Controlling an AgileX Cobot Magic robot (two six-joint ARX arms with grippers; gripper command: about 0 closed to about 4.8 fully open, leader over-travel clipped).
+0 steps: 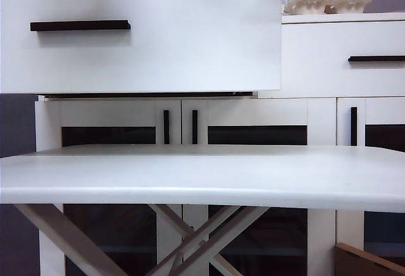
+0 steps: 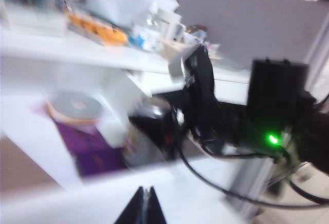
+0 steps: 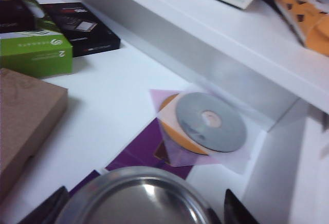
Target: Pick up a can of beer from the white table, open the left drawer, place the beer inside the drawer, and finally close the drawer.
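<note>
Clutter fills the open left drawer around the can of beer: in the right wrist view a green box printed with a pale logo and the figure 2 sits toward the upper left of the frame beside a black packet whose small print is too blurred to read, a brown cardboard box lies along the left edge, and a silver disc in a clear sleeve rests over an orange one on purple paper near the middle. The can's shiny top takes the bottom centre of that frame, standing inside the drawer between the spread fingers of the right gripper, whose dark tips flank it on either side; whether they touch the can I cannot tell. A white shelf edge runs diagonally above. In the blurred left wrist view, the right gripper stands beside the dark can at centre, and the left gripper shows at the bottom edge with its fingers pressed together, holding nothing. From the exterior view, the pulled-out drawer front with its black bar handle fills the upper left, hiding both arms, and the white table spans the lower half.
</note>
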